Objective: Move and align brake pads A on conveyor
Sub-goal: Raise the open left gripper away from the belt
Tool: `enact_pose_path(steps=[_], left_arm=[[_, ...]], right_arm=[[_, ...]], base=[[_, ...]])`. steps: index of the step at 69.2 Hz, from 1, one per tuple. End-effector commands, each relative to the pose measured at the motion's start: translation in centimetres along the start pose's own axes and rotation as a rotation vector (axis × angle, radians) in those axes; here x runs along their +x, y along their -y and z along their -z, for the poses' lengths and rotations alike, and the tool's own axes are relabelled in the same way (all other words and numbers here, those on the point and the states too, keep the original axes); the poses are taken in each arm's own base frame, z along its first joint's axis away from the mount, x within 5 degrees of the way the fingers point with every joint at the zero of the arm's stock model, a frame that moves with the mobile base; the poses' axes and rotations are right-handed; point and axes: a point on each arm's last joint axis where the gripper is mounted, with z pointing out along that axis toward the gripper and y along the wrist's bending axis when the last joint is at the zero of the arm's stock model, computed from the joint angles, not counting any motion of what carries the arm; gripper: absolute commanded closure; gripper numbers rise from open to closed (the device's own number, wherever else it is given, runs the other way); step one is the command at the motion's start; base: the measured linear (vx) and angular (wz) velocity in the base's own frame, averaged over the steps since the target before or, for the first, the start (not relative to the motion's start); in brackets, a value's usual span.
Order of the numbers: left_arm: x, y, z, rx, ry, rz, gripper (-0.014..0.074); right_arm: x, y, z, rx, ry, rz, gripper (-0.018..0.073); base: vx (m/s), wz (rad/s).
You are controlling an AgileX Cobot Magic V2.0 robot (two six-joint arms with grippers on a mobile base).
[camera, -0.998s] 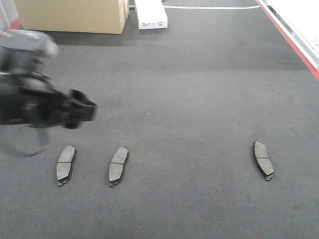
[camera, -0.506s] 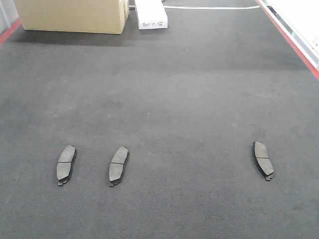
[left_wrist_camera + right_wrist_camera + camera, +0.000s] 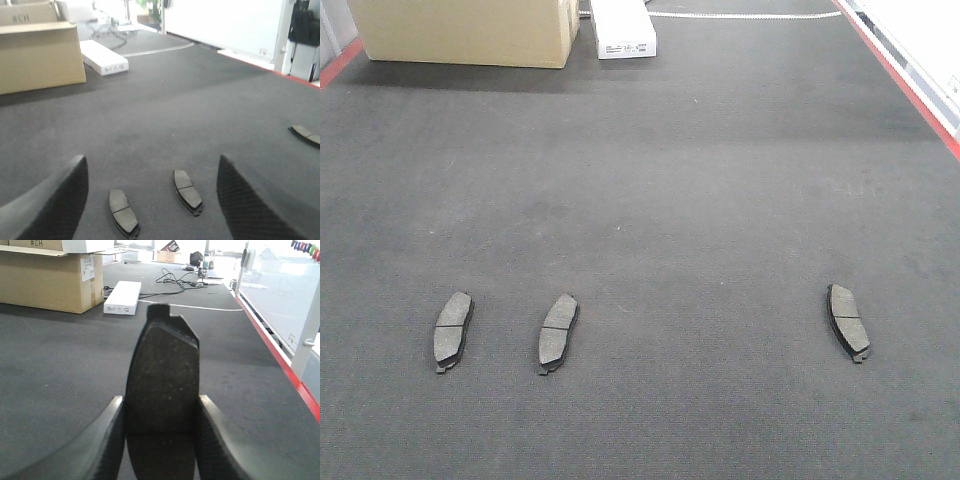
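Front-facing view gives us the conveyor point(image 3: 670, 180), a wide dark grey belt with a rough texture and a red strip along its right edge, and we see three brake pads lying flat on it in a rough row. We take the cardboard box point(image 3: 460, 30) at the far left end of the belt as our landmark. The first brake pad point(image 3: 452, 330) lies well nearer the camera than the box, almost straight in line with it; the second brake pad point(image 3: 557, 332) lies just to the right of the first, apart from it and tilted the same way; the third brake pad point(image 3: 848, 321) lies far to the right of the box, well apart from the other two and leaning the opposite way. A white carton point(image 3: 622, 30) sits just to the right of the box. Neither arm shows in this view. From the left wrist camera we see our left gripper point(image 3: 150, 200) with its two dark fingers spread wide, nothing between them, hanging above the belt with the first and second pads lying on the belt between and beyond its fingertips. From the right wrist camera we see our right gripper point(image 3: 160, 440) closed on a fourth brake pad point(image 3: 162, 385), which stands upright between the fingers, held clear of the belt, with the box far off to its left.
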Motion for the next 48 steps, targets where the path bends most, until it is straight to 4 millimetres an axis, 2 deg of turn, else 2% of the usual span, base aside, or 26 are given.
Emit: enact_pose_path(steps=[1, 22, 32, 42, 48], left_arm=[[-0.6, 0.0, 0.6, 0.01, 0.093, 0.0, 0.0074], [0.0, 0.0, 0.4, 0.003, 0.077, -0.009, 0.0074], [0.0, 0.0, 0.4, 0.003, 0.076, -0.008, 0.0074], [0.0, 0.0, 0.4, 0.003, 0.076, -0.008, 0.0074], [0.0, 0.0, 0.4, 0.003, 0.076, -0.008, 0.0074]], right_arm=[[-1.9, 0.3, 0.2, 0.027, 0.126, 0.013, 0.0564], [-1.9, 0.3, 0.2, 0.024, 0.12, -0.005, 0.0564], [-2.8, 0.3, -0.5, 0.014, 0.084, -0.029, 0.0561], [-4.5, 0.4, -2.8, -0.02, -0.069, -0.078, 0.0557], [-5.1, 0.2, -5.2, -0.049, -0.203, -0.127, 0.0555]], base=[[0.0, 0.0], [0.0, 0.0], [0.0, 0.0], [0.0, 0.0], [0.0, 0.0]])
